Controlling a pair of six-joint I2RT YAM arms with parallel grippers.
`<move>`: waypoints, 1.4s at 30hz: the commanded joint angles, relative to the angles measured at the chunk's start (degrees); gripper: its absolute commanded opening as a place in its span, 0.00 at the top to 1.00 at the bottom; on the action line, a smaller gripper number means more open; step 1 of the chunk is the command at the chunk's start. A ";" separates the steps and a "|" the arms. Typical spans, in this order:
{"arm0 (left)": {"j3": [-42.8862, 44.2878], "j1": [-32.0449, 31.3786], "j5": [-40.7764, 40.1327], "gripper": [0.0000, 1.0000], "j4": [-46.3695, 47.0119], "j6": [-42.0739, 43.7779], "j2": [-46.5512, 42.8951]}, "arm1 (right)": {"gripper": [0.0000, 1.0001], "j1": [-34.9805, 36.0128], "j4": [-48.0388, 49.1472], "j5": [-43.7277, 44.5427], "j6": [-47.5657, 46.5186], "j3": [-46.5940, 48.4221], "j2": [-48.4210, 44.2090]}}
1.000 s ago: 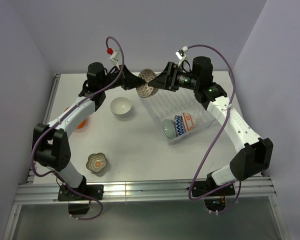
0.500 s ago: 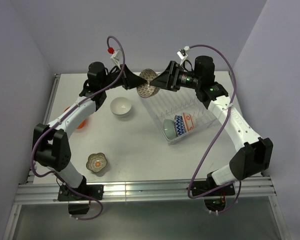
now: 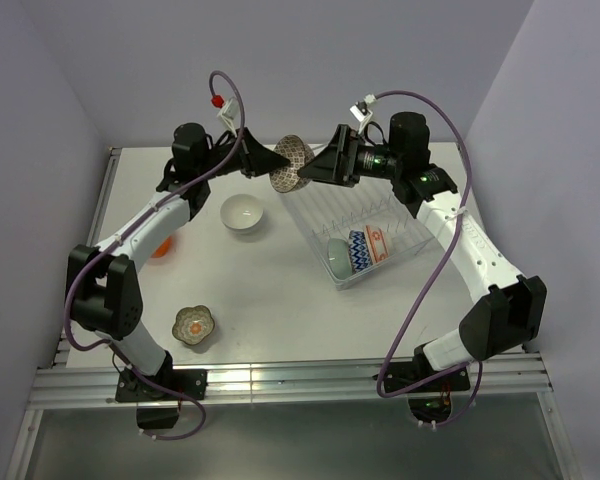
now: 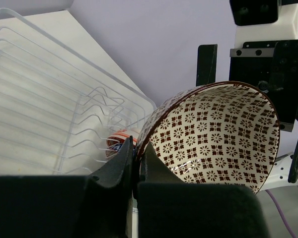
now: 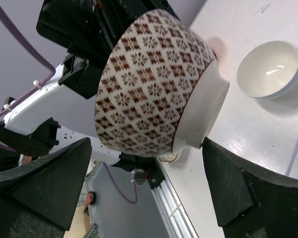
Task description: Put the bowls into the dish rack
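Three bowls (image 3: 358,250) are stood in the clear wire dish rack (image 3: 352,205), a brown-patterned bowl (image 3: 290,163) is clamped at its rim by the left gripper (image 3: 270,160) above the rack's far end, between the parted jaws of the right gripper (image 3: 315,166), and a white bowl (image 3: 242,212), an orange bowl (image 3: 161,246) and an olive flower-shaped bowl (image 3: 193,325) are left outside.

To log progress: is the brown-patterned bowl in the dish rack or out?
Out: the left hand holds the bowl by its rim, clear of the dish rack.

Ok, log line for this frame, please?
stage: likely handover | left gripper: shut on patterned bowl rim | right gripper: open around it | dish rack: three bowls inside
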 commanded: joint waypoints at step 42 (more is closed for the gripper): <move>0.94 -0.75 -1.78 1.00 3.70 -0.38 -2.43 | 0.21 1.16 1.75 6.97 -0.04 3.56 0.52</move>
